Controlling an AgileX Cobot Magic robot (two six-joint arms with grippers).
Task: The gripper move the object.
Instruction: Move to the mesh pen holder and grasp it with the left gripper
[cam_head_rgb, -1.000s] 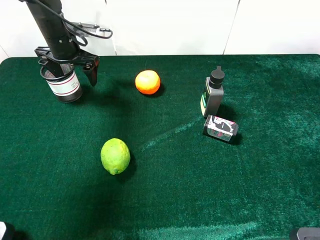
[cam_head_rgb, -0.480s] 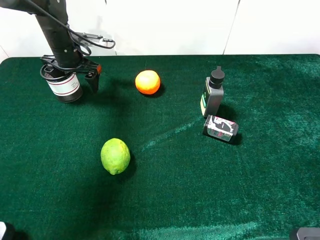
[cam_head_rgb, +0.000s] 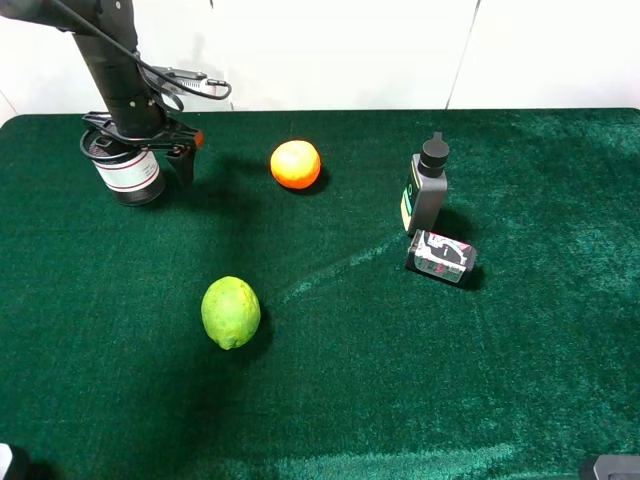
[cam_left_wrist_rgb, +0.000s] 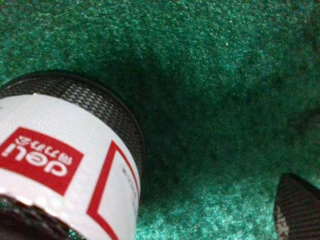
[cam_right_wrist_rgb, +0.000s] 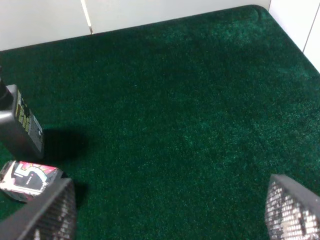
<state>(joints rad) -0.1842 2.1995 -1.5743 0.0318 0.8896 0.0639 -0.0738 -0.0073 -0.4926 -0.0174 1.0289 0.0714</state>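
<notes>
The black wire-mesh pen cup (cam_head_rgb: 127, 173) with a white, red-striped band stands upright at the far left of the green cloth. My left gripper (cam_head_rgb: 137, 150) is open and down at the cup's top. One finger (cam_head_rgb: 185, 162) hangs to the cup's right with a gap, and the other reaches down inside the cup's open top. In the left wrist view the cup (cam_left_wrist_rgb: 60, 160) fills one side and a black fingertip (cam_left_wrist_rgb: 296, 212) shows well apart from it. My right gripper (cam_right_wrist_rgb: 170, 220) is open and empty over bare cloth.
An orange (cam_head_rgb: 295, 164) lies right of the cup. A green lime (cam_head_rgb: 231, 312) lies nearer the front. A grey bottle with a black cap (cam_head_rgb: 427, 190) and a small patterned jar (cam_head_rgb: 441, 256) stand right of centre; both show in the right wrist view, bottle (cam_right_wrist_rgb: 20, 125) and jar (cam_right_wrist_rgb: 30, 180).
My left gripper has come down lower at the cup's top over the last second. The cup and the other objects have not moved.
</notes>
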